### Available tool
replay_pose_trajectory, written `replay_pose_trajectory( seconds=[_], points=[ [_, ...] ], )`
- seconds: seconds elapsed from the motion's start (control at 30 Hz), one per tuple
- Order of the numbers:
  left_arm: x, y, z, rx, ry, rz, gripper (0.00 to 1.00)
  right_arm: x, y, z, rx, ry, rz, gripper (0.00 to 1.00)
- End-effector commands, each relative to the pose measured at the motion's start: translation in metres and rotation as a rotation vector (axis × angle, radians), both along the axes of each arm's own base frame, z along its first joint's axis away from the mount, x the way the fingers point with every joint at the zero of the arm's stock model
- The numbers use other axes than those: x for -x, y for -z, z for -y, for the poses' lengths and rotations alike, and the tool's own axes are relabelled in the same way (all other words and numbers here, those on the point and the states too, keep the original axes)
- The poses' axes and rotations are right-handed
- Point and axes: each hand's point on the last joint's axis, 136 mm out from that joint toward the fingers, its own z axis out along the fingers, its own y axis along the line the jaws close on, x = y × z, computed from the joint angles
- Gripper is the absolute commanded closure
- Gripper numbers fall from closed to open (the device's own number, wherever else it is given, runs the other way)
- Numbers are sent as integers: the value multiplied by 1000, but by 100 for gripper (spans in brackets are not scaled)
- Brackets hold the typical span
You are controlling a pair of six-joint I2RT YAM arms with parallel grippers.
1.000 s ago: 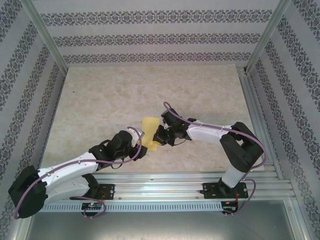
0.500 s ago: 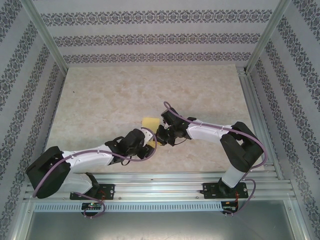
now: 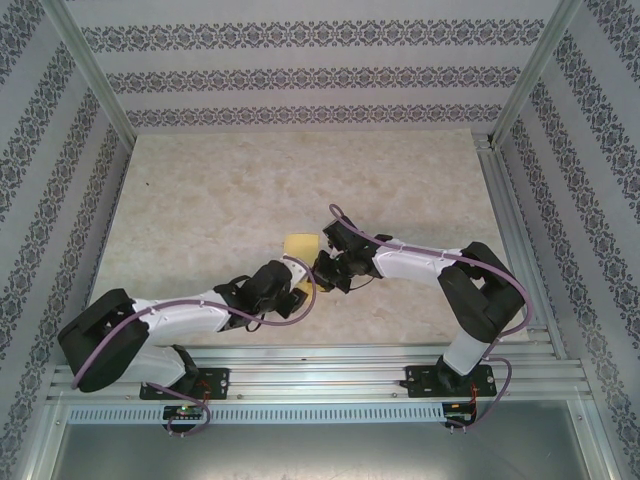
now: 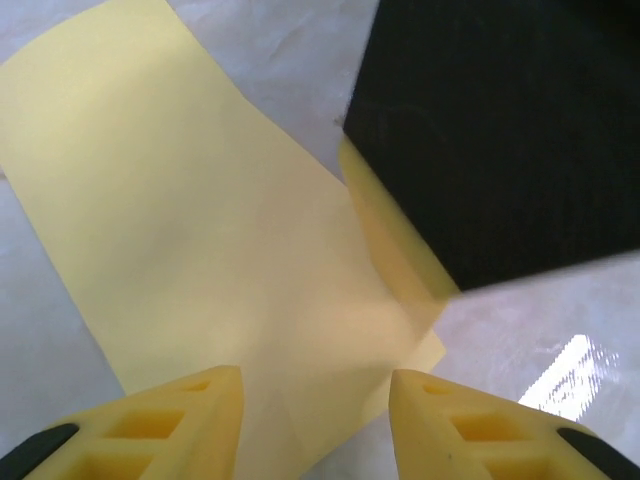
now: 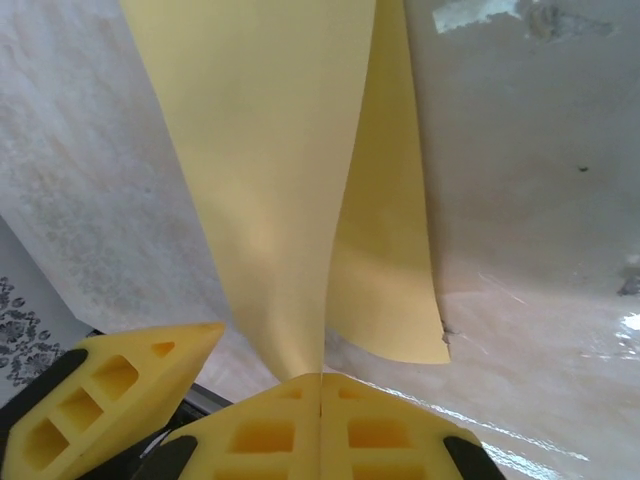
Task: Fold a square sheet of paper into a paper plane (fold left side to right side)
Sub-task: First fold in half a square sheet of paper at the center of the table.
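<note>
The square sheet of paper [image 3: 300, 245] is mustard yellow and folded over into a narrower strip [image 4: 200, 220] on the marble table. Its upper layer rises to my right gripper [image 5: 321, 378], which is shut on the paper's [image 5: 270, 150] near edge. In the top view the right gripper [image 3: 321, 270] sits at the strip's right side. My left gripper [image 4: 315, 385] stands open over the strip's near end, one finger above each side, not pinching it. From above, the left gripper [image 3: 297, 290] is over the paper's lower left part, close to the right one.
The right gripper's black body [image 4: 500, 130] hangs close in front of the left wrist camera. One finger of the left gripper [image 5: 130, 385] shows beside the right fingers. A metal rail [image 3: 320, 365] runs along the table's near edge, and patterned walls [image 3: 300, 75] enclose the other sides.
The left arm has swung right and lowered to the paper's near end, its jaws narrowing a little. The right gripper has kept its hold and barely moved.
</note>
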Motion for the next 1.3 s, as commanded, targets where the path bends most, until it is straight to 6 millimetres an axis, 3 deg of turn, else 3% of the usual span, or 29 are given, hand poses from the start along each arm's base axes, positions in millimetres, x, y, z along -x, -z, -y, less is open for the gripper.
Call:
replay_pose_trajectory(
  seconds=[0.0,0.17,0.27,0.47,0.73,1.0,1.27],
  points=[
    [6,-17,0,60,28,79,55,-9,-19,-9,-74,21,35,96],
    [11,-28,-5,76,65,137,51,-10,-20,-10,-78,21,37,96],
    [17,-32,3,111,132,154,48,-10,-22,-11,-87,20,32,95],
    [24,-25,13,110,217,175,42,-11,-24,-10,-92,21,23,95],
    [11,-11,12,23,176,177,43,-11,-26,-10,-102,24,22,94],
    [4,-9,14,13,155,185,59,-10,-25,-12,-107,15,14,93],
    [3,-4,18,8,157,170,84,-9,-25,-10,-100,15,16,92]
  ],
)
